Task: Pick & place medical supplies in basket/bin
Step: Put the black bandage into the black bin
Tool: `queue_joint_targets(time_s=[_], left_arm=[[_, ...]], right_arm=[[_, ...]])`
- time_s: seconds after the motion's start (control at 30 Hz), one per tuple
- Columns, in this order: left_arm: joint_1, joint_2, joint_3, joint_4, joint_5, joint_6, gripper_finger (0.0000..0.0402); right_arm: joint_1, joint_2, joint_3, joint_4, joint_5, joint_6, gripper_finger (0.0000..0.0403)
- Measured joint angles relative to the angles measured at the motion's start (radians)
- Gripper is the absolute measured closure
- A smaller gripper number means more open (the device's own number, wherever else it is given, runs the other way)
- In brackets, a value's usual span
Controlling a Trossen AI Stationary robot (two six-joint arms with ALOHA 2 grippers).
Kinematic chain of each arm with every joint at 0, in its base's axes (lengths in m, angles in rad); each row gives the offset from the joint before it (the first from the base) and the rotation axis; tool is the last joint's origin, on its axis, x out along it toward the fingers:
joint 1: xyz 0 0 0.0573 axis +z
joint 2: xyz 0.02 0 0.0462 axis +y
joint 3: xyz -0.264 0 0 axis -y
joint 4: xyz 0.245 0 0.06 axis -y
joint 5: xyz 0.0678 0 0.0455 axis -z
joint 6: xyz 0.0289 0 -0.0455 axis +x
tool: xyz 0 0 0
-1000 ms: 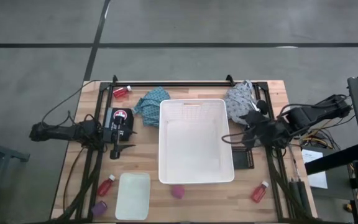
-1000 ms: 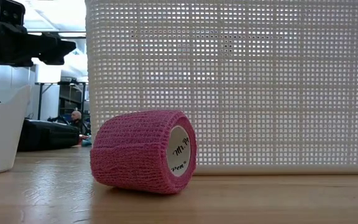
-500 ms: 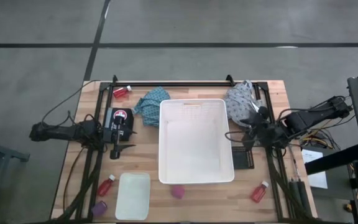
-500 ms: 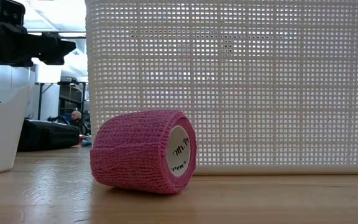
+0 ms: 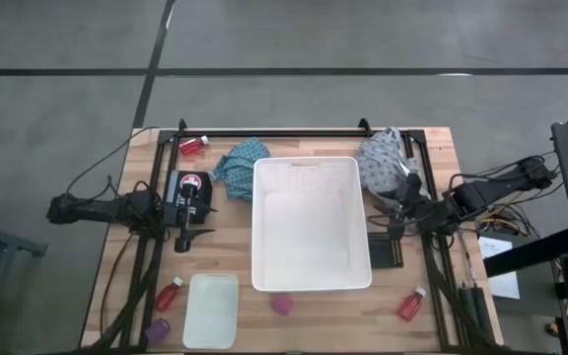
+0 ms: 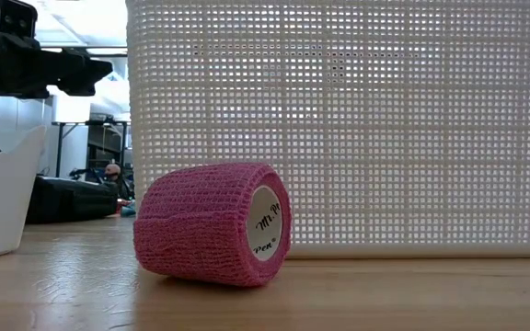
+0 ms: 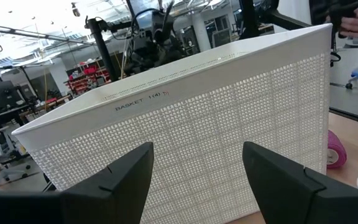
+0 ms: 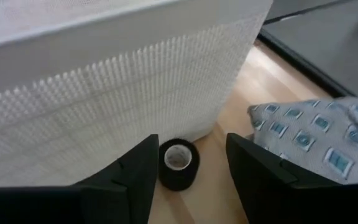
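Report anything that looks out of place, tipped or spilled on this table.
Nothing is spilled or damaged. The pink roll lies on its side against the white basket, and the red bottles lie flat on the table rather than upright. The basket looks empty, with the supplies scattered around it.

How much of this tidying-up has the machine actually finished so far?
Nothing looks done: the large white slotted plastic basket appears empty. The right gripper, open, sits beside the grey patterned bunched cloth, with a dark roll on the table below its fingers. The left gripper waits, open. Left: teal patterned cloth, red bottles, pink roll.
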Motion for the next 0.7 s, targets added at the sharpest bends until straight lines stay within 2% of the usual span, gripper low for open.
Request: queue_joint_targets(time_s=[0.23, 0.47, 0.7], left_arm=[[0.0, 0.0, 0.0, 0.0, 0.0, 0.0, 0.0149], [0.0, 0.0, 0.0, 0.0, 0.0, 0.0, 0.0149], [0.0, 0.0, 0.0, 0.0, 0.0, 0.0, 0.0149]], right_arm=[[-0.062, 0.036, -0.055, -0.009, -0.025, -0.011, 0.0216], [-0.174, 0.091, -0.076, 0.063, -0.158, -0.09, 0.0211], [-0.27, 0.11, -0.084, 0.135, -0.285, -0.199, 0.0177]])
